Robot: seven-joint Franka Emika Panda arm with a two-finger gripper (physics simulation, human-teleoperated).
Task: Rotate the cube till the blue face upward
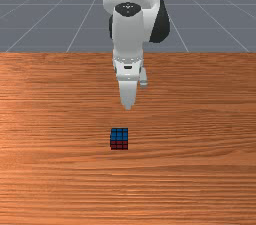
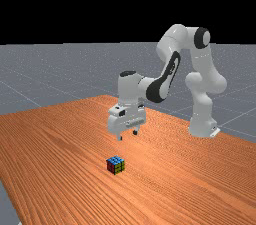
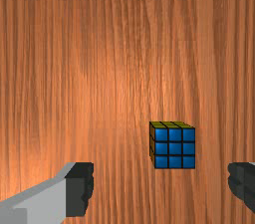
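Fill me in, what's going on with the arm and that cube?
Nothing is being handled right now. The Franka Panda arm has its open pincer in the air, higher than the Rubik's cube and not touching it. The cube sits on the wooden table with its blue face up, just as the task wants.

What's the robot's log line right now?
fingers: open, touching nothing, above table | cube: on table, blue face up | goal: apparently met
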